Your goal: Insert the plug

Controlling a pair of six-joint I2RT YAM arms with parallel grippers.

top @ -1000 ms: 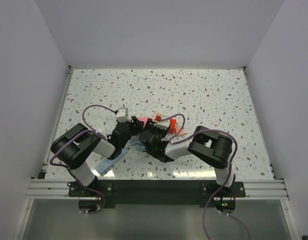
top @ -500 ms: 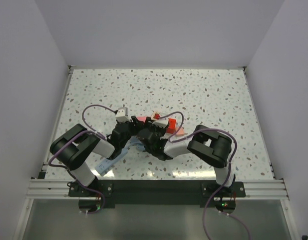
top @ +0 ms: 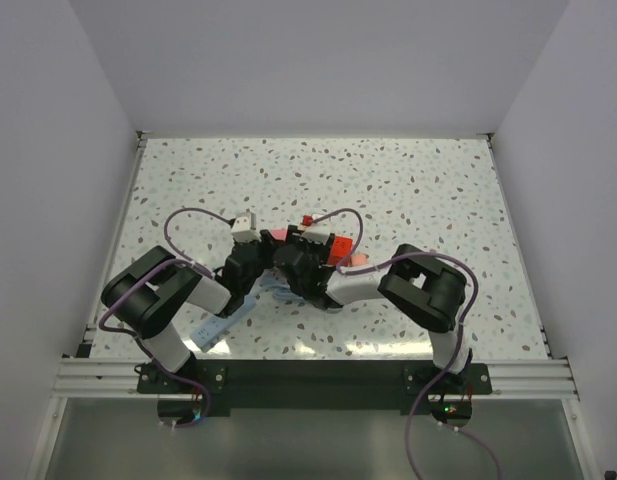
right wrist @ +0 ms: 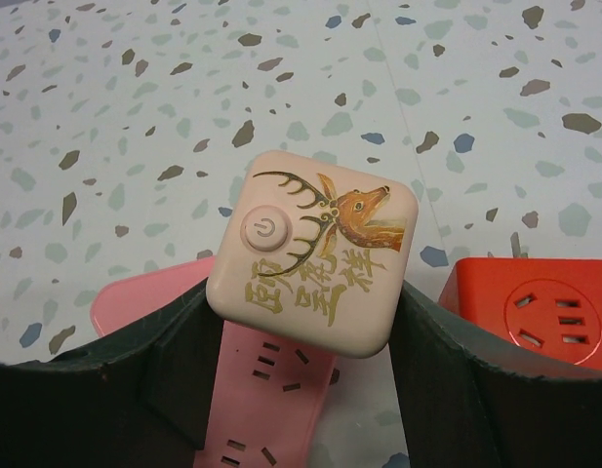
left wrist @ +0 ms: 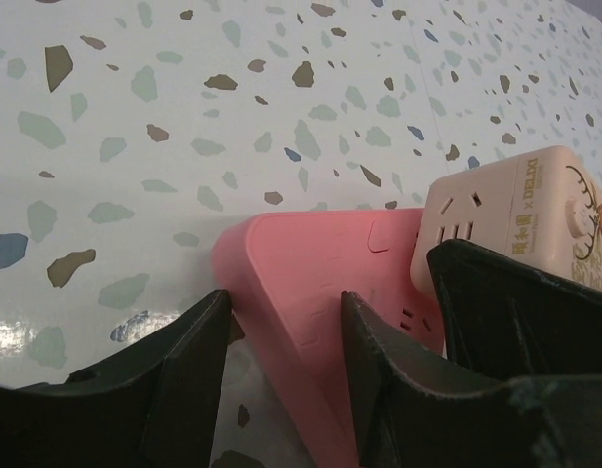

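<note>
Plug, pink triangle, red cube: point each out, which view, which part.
plug [right wrist: 312, 265], right wrist view, middle of its deer-printed face
pink triangle [left wrist: 301, 263], left wrist view, flat top near the rounded corner
red cube [right wrist: 535, 307], right wrist view, face with the socket holes

1. The brand lettering "DELIXI" [left wrist: 528, 180] is printed in brown capitals along one side face of the plug [left wrist: 505, 210], as the left wrist view shows. A small "x" stands just before it.
2. On that same side face, ahead of the "x", is a short run of small Chinese characters [left wrist: 513, 239], too small to read.
3. In the right wrist view, a power sign [right wrist: 262, 231] sits on the round button by the middle of the left edge of the plug's top face.
4. A deer-head emblem [right wrist: 351, 210] fills the upper part of that top face.
5. Below the emblem are two rows of gold stylised characters [right wrist: 315, 288], which cannot be read with certainty.
</note>
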